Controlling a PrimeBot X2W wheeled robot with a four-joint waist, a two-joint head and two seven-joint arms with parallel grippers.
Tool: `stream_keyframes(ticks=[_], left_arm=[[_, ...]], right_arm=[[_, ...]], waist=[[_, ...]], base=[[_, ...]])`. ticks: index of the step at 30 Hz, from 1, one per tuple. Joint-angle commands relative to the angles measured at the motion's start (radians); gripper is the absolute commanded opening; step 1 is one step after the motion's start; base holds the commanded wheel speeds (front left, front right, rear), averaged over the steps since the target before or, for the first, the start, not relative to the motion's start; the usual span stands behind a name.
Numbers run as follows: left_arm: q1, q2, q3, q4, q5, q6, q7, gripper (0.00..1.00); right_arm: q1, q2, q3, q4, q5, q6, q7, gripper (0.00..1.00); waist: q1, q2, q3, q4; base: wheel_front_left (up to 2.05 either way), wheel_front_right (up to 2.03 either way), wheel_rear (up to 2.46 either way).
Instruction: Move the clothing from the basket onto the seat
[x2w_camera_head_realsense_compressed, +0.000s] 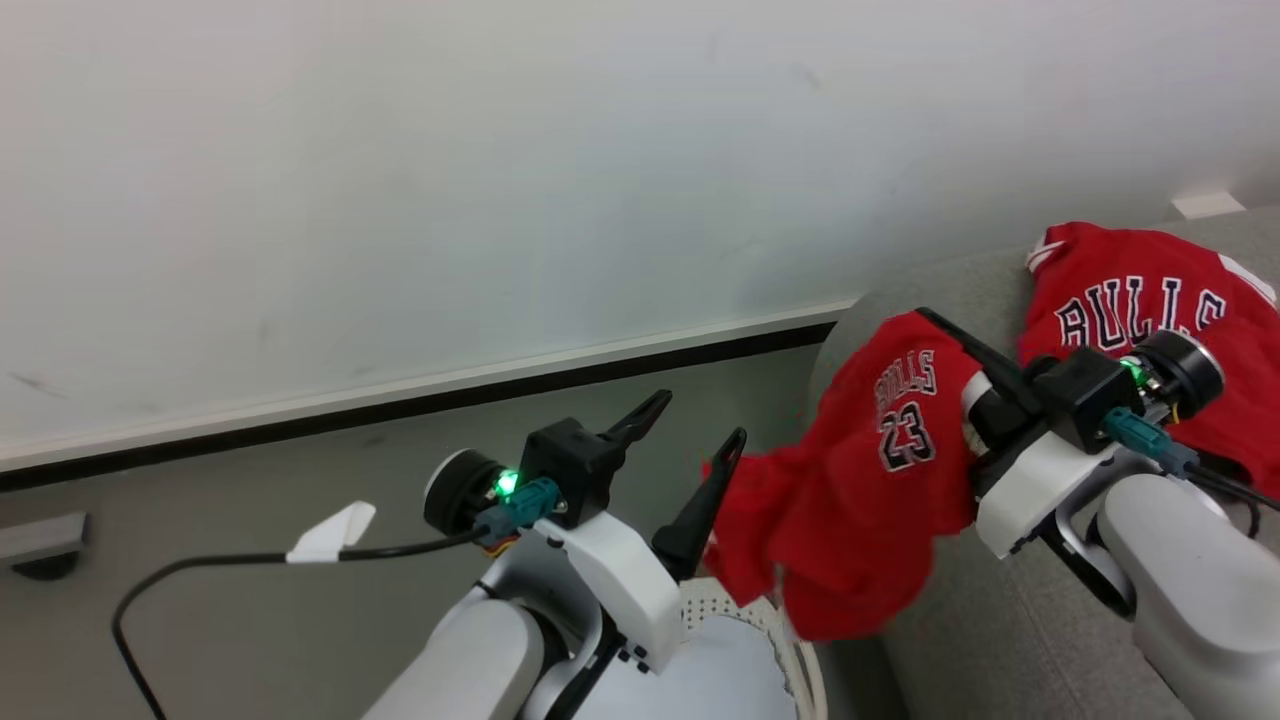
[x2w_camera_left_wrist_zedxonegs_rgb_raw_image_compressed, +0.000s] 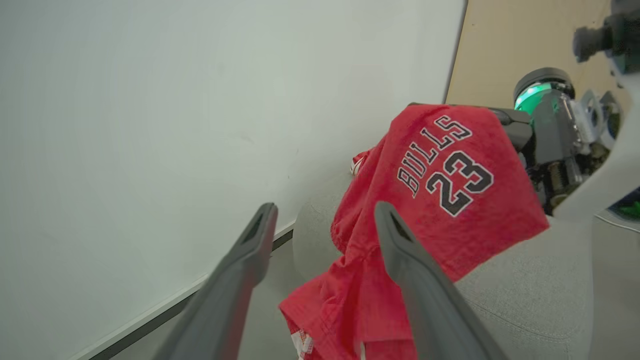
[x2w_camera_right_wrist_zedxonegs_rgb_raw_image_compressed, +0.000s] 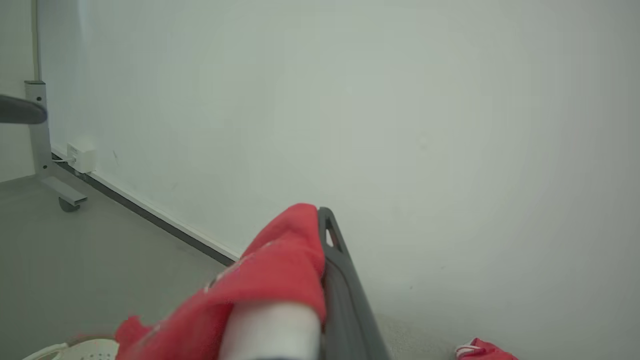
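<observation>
Right gripper (x2w_camera_head_realsense_compressed: 945, 335) grips clothing (x2w_camera_head_realsense_compressed: 860, 480); long axis droops toward basket (x2w_camera_head_realsense_compressed: 715, 603)

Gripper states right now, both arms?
Left gripper: open, empty.
Right gripper: closed on the red garment, which hangs from it.

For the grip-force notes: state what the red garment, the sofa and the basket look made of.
The red garment looks like soft matte fabric: it drapes and creases. The sofa: light grey woven upholstery, matte, finely textured. The basket: probably moulded plastic, cream-white, smooth, with neat rows of holes.
</observation>
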Motion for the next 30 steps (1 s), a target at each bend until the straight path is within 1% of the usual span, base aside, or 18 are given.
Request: stream_keyframes(ticks=[1,6,12,19,24,30], left_arm=[[0.02,0.003,-0.005,-0.002,0.002,0.001,-0.012,1.0],[0.03,-0.002,-0.024,-0.008,0.009,0.002,-0.019,1.0],[0.015,-0.008,-0.06,-0.017,0.026,-0.008,-0.018,1.0],[0.0,-0.012,-0.092,-0.03,0.038,-0.022,-0.014,1.0],[-0.015,-0.02,-0.111,-0.042,0.045,-0.028,-0.013,1.0],[-0.04,-0.025,-0.136,-0.051,0.049,-0.042,-0.017,1.0]], right_arm=[[0.014,-0.019,-0.02,-0.01,-0.004,-0.002,0.0,0.0],[0.026,-0.068,-0.078,-0.041,-0.011,-0.002,0.0,0.0],[0.048,-0.124,-0.169,-0.084,-0.022,-0.002,0.0,0.0],[0.083,-0.166,-0.265,-0.135,-0.042,-0.002,0.0,0.0],[0.102,-0.174,-0.316,-0.144,-0.017,-0.002,0.0,0.0],[0.022,-0.183,-0.37,-0.101,0.009,-0.002,0.007,0.0]], waist=[[0.0,-0.0001,0.018,-0.042],[0.0,-0.0001,0.049,-0.112],[0.0,-0.0001,0.102,-0.179],[0.0,-0.0001,0.157,-0.237],[0.0,-0.0001,0.199,-0.239],[0.0,-0.0001,0.278,-0.193]], base=[[0.0,0.0,0.0],[0.0,0.0,0.0],[0.0,0.0,0.0],[0.0,0.0,0.0],[0.0,0.0,0.0],[0.0,0.0,0.0]])
